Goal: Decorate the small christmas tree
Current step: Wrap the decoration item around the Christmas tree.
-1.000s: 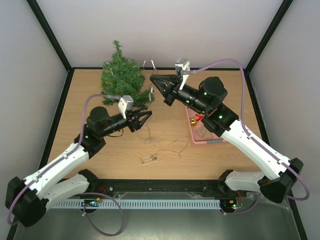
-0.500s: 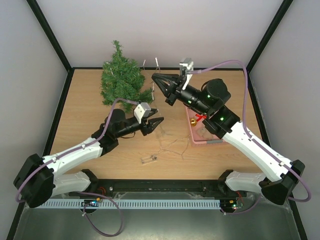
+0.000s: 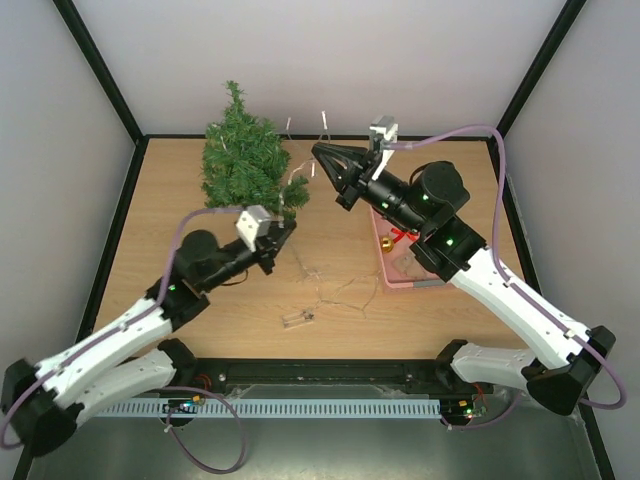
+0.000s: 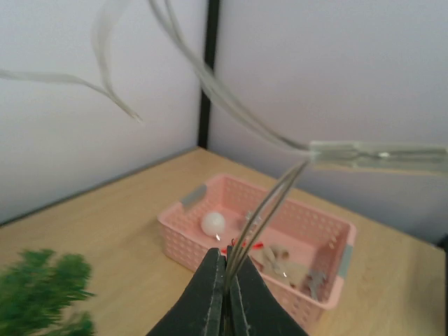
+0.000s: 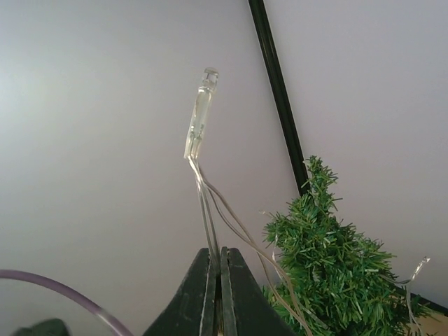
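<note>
L hand point(image 4: 224, 260) is pinched fully closed on the thin light wire point(image 4: 269, 203). The strands rise out of its tips to a clear LED bulb point(image 4: 378, 155) blurred close to the lens. In the top view L hand point(image 3: 284, 230) sits low, just beside the lower R edge of the small christmas tree point(image 3: 244, 160).

R hand point(image 5: 220, 253) is also closed tight on the wire. Another bulb point(image 5: 199, 115) stands up above its tips. In the top view R hand point(image 3: 320, 151) is held high, R of the tree, w/ wire hanging from it toward the branches.

The tree stands upright at the far L of the counter point(image 3: 180, 210), close to the back edge. The rest of the wire lies loose on the wood at front centre point(image 3: 335, 290), ending at a small clear box point(image 3: 298, 319).

The pink basket point(image 4: 329, 231) sits on the R side, under the R arm, w/ a white ball point(image 4: 213, 223) and other bits inside.

Walls close off the back and both sides, w/ black frame posts point(image 3: 95, 70) at the corners. Bare wood shows L of the L arm and btw tree and basket.
</note>
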